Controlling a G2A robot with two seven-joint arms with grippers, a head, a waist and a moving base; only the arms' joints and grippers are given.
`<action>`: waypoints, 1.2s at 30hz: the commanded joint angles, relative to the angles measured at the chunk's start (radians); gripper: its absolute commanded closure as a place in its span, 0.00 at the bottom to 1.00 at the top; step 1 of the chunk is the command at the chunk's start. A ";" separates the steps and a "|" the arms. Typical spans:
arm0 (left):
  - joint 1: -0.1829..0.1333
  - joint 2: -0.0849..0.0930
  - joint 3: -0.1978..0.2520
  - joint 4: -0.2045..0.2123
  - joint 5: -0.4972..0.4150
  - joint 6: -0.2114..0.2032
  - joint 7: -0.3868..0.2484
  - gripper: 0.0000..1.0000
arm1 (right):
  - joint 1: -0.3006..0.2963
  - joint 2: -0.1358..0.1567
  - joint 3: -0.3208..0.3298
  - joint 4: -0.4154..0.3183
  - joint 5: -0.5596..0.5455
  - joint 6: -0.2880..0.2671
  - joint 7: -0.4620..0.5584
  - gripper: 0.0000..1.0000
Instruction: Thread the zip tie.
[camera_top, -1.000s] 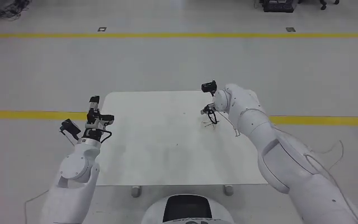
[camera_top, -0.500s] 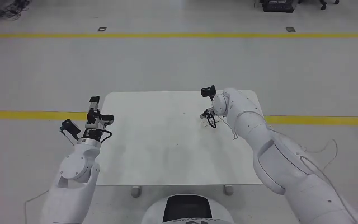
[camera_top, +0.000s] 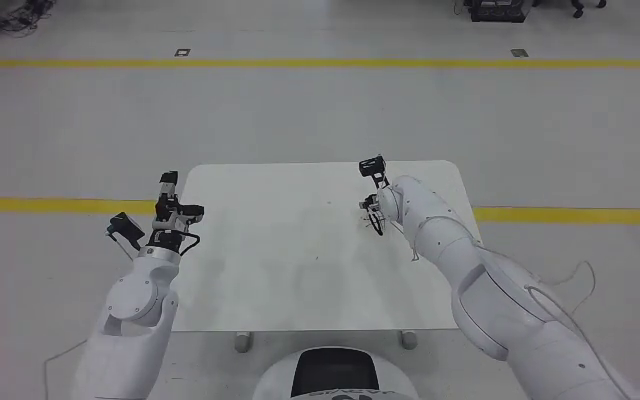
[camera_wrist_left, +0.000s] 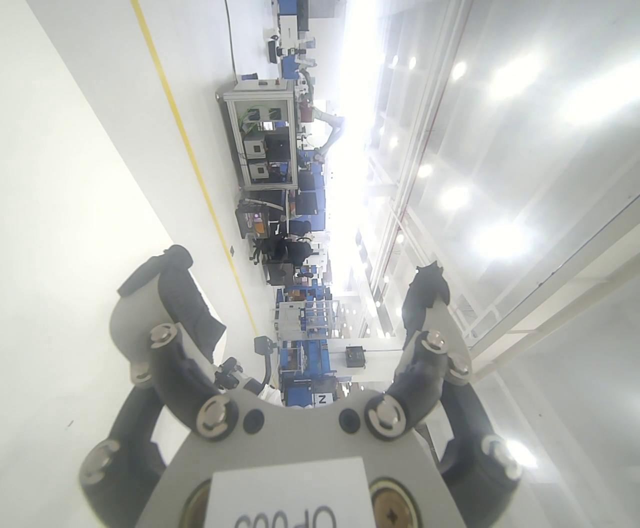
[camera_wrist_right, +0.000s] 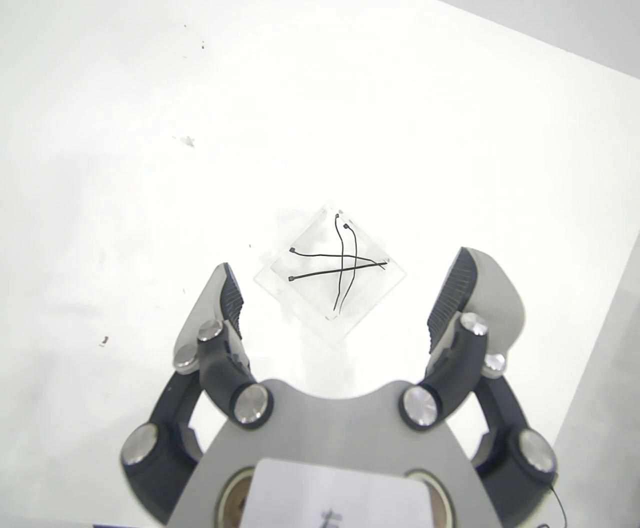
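Several black zip ties (camera_wrist_right: 325, 273) lie crossed on a small clear square tray (camera_wrist_right: 362, 307) on the white table (camera_top: 290, 270). In the right wrist view my right gripper (camera_wrist_right: 345, 280) hangs open straight above that tray, one finger on each side, touching nothing. From above, the right gripper (camera_top: 372, 211) sits over the table's back right part and covers the tray. My left gripper (camera_top: 170, 203) is held off the table's left edge. In its own wrist view the left gripper (camera_wrist_left: 300, 270) is open, holds nothing and faces the room.
The table's right edge (camera_wrist_right: 597, 310) runs well away from the tray. A few small dark specks (camera_wrist_right: 189, 141) mark the tabletop. The floor around the table has yellow lines (camera_top: 300, 63).
The right arm's forearm and wrist have swung a little toward the robot while the gripper stayed over the same spot. The left arm has not moved.
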 joint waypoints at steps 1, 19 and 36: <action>0.000 0.000 0.000 0.000 0.000 0.000 0.000 0.00 | 0.000 0.000 0.000 0.000 0.000 0.000 0.001 0.00; 0.000 0.000 0.000 0.000 0.000 0.000 0.000 0.00 | -0.015 0.015 0.042 0.003 0.042 -0.086 -0.015 0.00; 0.000 0.000 0.000 0.000 0.000 0.000 0.000 0.00 | -0.045 0.028 0.073 -0.012 0.022 -0.091 -0.013 0.63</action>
